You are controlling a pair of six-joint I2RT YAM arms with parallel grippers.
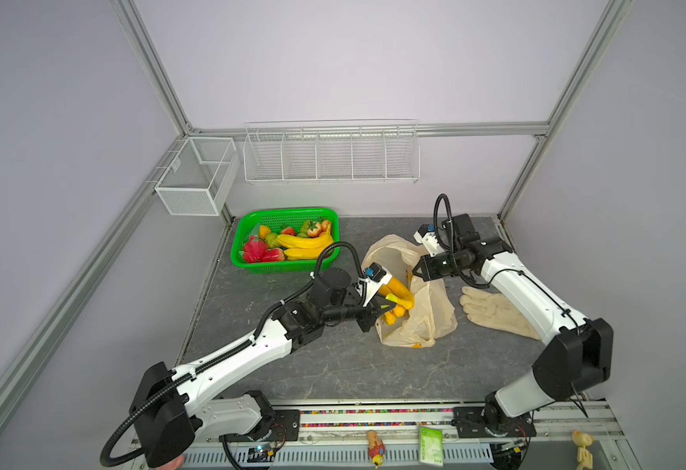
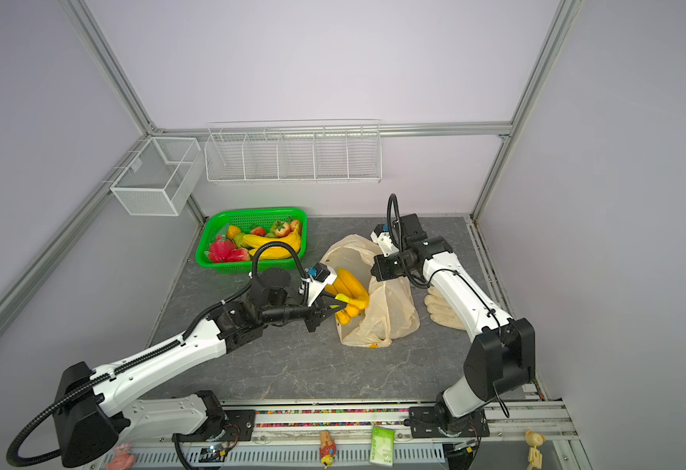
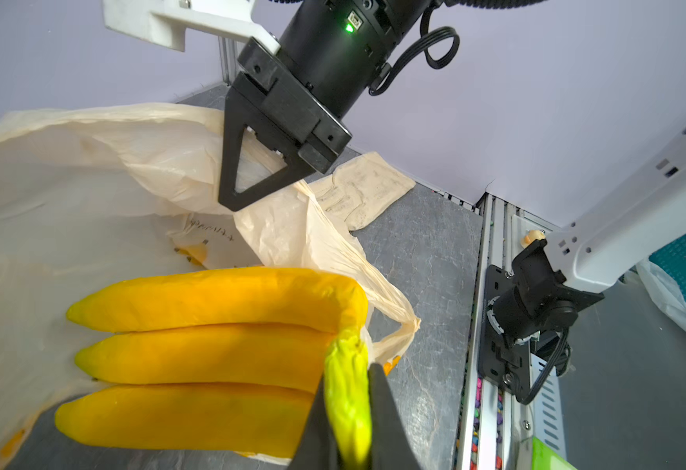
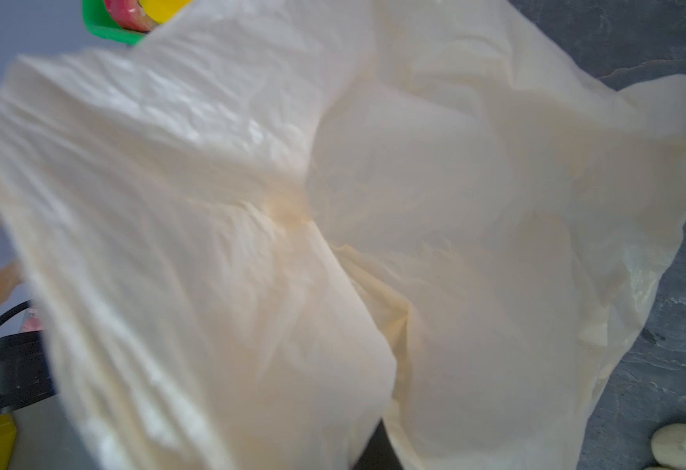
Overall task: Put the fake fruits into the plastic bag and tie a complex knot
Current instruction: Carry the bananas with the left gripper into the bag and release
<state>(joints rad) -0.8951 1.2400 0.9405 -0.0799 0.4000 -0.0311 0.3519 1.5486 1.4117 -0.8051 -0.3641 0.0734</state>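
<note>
Two hands are close together: the left hand (image 1: 388, 304) pinches the banana bunch (image 3: 211, 350) by its stem, the right hand (image 1: 416, 273) seemingly pinches the rim of the plastic bag (image 1: 434, 313). The bunch's tips point to the left in the left wrist view.

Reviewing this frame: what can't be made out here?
- Right wrist view: the blurred plastic bag fills the picture, hiding the fingers of the right gripper.
- Both top views: the banana bunch and left gripper cover the bag's mouth, so its contents are unseen.
- Left wrist view: the bag's lettering is too small to read.
</note>
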